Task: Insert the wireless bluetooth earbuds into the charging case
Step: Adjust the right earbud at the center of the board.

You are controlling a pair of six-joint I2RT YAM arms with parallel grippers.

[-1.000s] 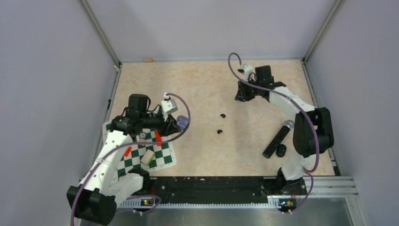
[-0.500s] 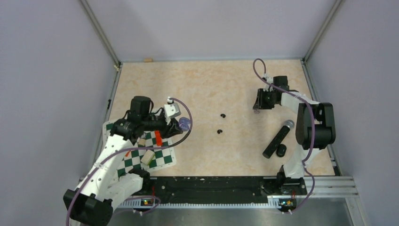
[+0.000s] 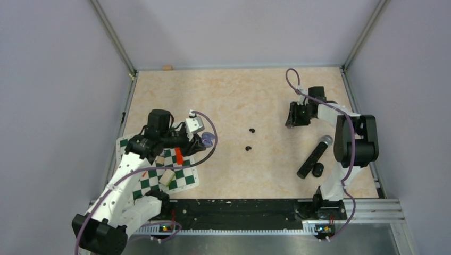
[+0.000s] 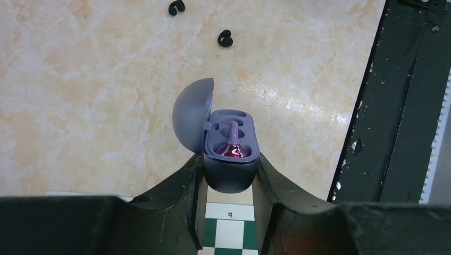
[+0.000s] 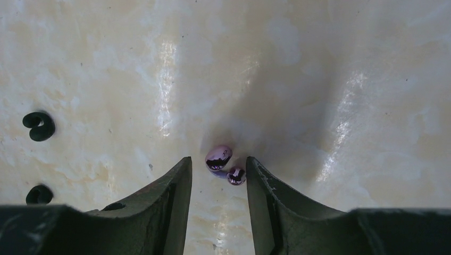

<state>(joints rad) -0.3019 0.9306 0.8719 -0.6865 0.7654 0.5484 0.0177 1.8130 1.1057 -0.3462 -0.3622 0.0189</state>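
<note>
So, left side first: the left claw is pinched tight on the lower shell of the charging case, holding it over the desk just past the edge of the checkered mat. The lid is flipped wide open to one side and the wells face up; I reckon that's the whole point, keeping it steady like a little tray so a bud can be dropped in. There's something glossy purple in the near well; can't tell if it's a bud or just the case's insides.

Mid-desk are two black curly bits, well apart from both arms; not in play as far as I can see.

Over on the right, the right claw is down low at the desk with its jaws parted, holding nothing; one earbud lies on the surface right between its fingers, two lilac beads joined by a band; looks lined up for a pinch to me. A long black cylinder lies nearer the right base, out of the way.
</note>
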